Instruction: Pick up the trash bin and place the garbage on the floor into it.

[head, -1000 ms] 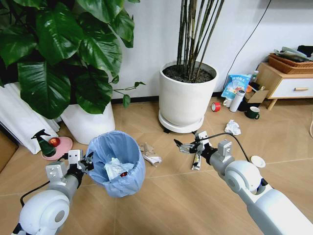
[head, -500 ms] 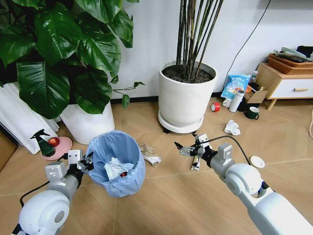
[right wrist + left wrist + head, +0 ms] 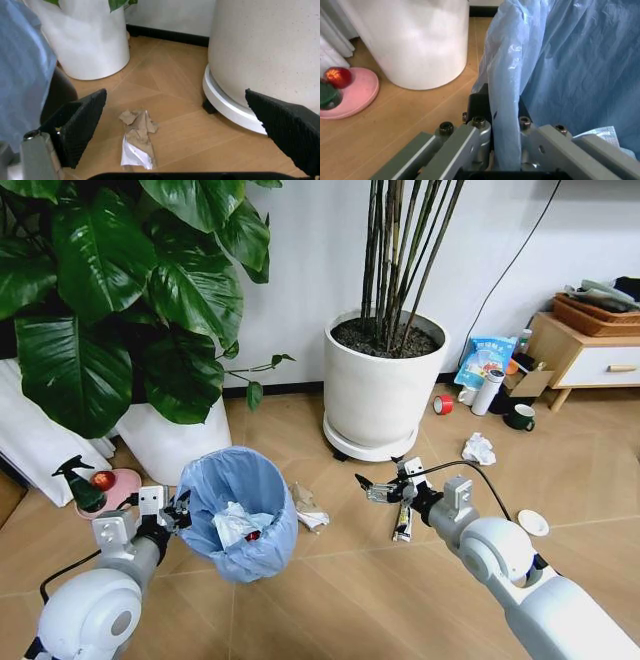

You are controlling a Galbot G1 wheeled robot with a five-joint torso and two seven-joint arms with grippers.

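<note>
Right gripper [image 3: 372,490]: hanging wide open, empty, edging leftward toward crumpled paper [image 3: 305,508].
Left gripper [image 3: 172,511]: still clamping trash bin [image 3: 240,510] rim.

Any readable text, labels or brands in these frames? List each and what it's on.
None readable.
Blue and white bag by the wall: has print, too small and blurred to read.
White bottle beside it: no legible label.
Trash bin, held at its rim by the left gripper: no markings.
</note>
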